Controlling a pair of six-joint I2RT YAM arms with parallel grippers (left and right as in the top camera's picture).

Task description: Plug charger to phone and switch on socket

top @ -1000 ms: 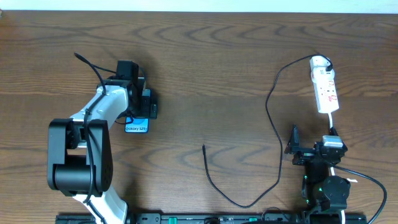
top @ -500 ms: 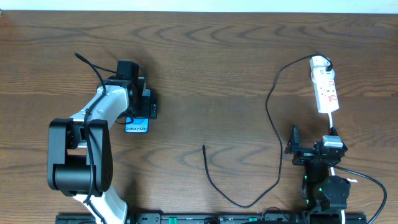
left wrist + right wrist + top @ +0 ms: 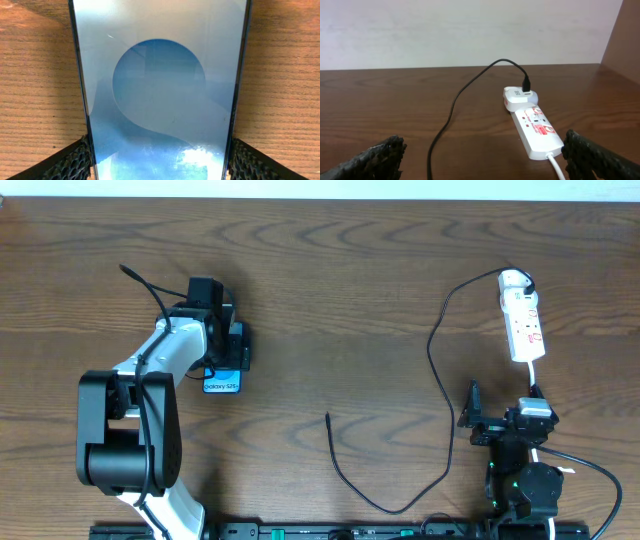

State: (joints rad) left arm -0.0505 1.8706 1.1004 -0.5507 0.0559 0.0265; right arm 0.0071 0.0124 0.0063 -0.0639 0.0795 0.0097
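The brown wooden table [image 3: 330, 300] carries the phone [image 3: 221, 383], flat and screen-up, toward its left edge (only partly in sight). The white socket [image 3: 523, 325] lies near the far right corner; the black charger [image 3: 431, 360] loops from it toward the near edge.

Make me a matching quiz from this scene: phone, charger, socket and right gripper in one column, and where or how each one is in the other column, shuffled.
Column one:
1. phone
2. charger
3. socket
4. right gripper

Column two:
A. white, on the right side of the table
B. open, holding nothing
C. flanked by the left gripper
D. black, looping across the wood

Pairs: 1-C, 2-D, 3-A, 4-B
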